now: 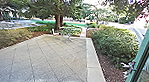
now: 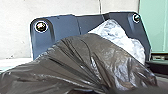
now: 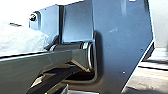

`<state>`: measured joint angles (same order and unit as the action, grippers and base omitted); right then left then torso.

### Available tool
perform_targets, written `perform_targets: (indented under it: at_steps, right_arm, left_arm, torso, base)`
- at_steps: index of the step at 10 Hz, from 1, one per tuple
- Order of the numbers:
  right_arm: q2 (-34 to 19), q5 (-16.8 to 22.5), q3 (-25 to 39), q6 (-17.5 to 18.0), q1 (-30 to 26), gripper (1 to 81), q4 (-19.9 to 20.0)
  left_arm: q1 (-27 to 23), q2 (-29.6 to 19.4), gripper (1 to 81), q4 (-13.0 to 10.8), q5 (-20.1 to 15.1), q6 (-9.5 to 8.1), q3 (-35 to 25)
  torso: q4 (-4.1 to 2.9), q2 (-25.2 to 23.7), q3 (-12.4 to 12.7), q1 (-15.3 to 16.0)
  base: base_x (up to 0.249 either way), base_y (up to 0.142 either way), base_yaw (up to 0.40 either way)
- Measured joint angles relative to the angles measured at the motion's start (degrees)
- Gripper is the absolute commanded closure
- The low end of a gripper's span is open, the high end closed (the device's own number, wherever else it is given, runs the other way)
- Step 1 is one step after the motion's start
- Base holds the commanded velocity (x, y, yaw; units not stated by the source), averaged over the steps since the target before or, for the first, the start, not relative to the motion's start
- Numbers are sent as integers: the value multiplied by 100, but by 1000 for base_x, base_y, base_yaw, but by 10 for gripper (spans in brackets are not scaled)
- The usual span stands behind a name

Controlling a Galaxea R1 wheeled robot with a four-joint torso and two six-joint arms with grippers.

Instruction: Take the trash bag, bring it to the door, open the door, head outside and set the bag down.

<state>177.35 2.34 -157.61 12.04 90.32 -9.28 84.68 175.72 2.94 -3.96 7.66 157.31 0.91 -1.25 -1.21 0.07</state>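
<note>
The trash bag spreads large across the left wrist view, dark brown and shiny, with a whitish translucent part behind it. Its folds draw together at my left gripper, which is shut on it. A whitish, see-through piece of bag shows in the right wrist view, beside the robot's jointed bar. At the right of the head view stands the green-framed glass door, with a metal handle on its frame.
Paving slabs stretch ahead, bordered on the right by a pale kerb, mulch and bushes. Farther off are a white chair, a small table and a tree trunk. More shrubs line the left.
</note>
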Motion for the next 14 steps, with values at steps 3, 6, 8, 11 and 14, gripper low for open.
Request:
perform_targets:
  at_steps: [3,6,8,11,14]
  right_arm:
    - [0,0,0,0,0,10,0]
    - [-2,0,0,0,0,10,-1]
    - [-2,0,0,0,-2,10,-1]
    - [-2,5,0,2,4,10,-1]
    - [-2,-22,0,0,-29,10,-4]
  left_arm:
    - [0,-5,811,-2,-13,0,0]
    - [-2,-5,811,-2,-13,0,0]
    - [-2,-2,811,-5,-9,0,0]
    - [27,-2,811,-13,11,0,0]
    - [-15,-2,811,-16,69,2,-4]
  torso:
    - [0,0,0,0]
    - [0,0,0,2]
    - [0,0,0,0]
    - [0,-2,0,-2]
    - [0,0,0,-5]
  base:
    - [103,0,0]
    - [103,0,0]
    - [103,0,0]
    - [103,0,0]
    - [103,0,0]
